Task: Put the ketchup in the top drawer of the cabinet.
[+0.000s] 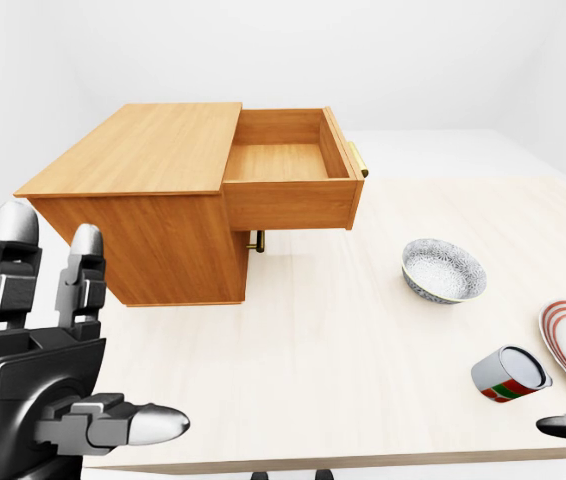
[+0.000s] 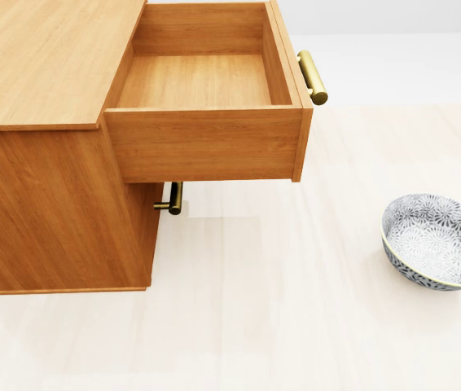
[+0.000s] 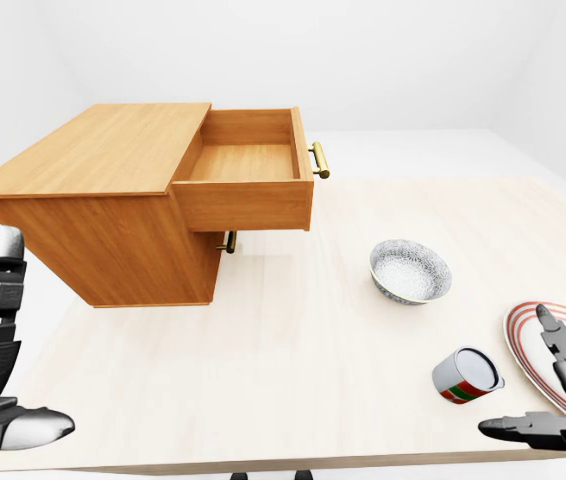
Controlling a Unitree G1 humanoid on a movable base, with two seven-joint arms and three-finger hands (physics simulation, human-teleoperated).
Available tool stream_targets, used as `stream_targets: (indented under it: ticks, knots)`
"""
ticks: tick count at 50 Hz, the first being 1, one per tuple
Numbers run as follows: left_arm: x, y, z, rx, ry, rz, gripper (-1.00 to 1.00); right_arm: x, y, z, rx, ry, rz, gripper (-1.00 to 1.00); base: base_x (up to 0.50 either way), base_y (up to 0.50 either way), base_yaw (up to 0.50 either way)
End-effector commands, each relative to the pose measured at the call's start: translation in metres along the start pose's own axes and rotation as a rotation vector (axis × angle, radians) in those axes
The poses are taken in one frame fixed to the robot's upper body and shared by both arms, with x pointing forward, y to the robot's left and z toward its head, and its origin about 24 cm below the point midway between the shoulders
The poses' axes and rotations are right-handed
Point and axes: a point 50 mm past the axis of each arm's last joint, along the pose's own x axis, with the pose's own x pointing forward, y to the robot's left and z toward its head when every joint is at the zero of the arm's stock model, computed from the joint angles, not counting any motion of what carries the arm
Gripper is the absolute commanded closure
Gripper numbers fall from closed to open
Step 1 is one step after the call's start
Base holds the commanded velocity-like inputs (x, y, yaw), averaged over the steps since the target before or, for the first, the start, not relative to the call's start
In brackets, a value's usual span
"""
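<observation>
Setting: white walls are closing in a pale wooden desk that is carrying everything in view.
Cabinet: one wooden cabinet is sitting at the left of the eye views, its top drawer standing pulled out and bare inside; two brass handles are showing, one on the open drawer and one below it.
Ketchup: I am finding no ketchup bottle in any view, so I cannot tell where it is.
Other things: one patterned bowl, one red, green and white can standing upright, and one red-rimmed plate cut off by the right edge.
Left hand: my left hand is hovering at the lower left with its fingers spread upright, gripping nothing.
Right hand: my right hand is poking in at the lower right, fingers apart, gripping nothing, close to the plate.
Step in hand: I am judging that finding the bottle comes first, since the drawer is already open.
Doing it well: I am planning to pan the head toward the right past the plate, keeping both hands raised clear of the can and the bowl.
</observation>
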Motion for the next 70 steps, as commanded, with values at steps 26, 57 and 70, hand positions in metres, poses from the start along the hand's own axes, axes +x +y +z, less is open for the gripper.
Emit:
stream_targets:
  ticks: [26, 57, 70]
  knots:
    - [0.000, -0.001, 0.000, 0.007, -0.014, -0.003, -1.00, 0.033, 0.017, 0.001, -0.020, 0.003, 0.143, -0.98, 0.00, 0.00, 0.00]
    - [0.001, -0.003, -0.002, 0.005, 0.001, -0.004, -1.00, 0.035, 0.035, -0.030, 0.037, 0.116, 0.239, -0.97, 0.00, 0.00, 0.00]
    - [0.001, -0.004, -0.002, 0.006, -0.009, -0.005, -1.00, 0.035, 0.035, -0.026, 0.003, 0.110, 0.238, -0.98, 0.00, 0.00, 0.00]
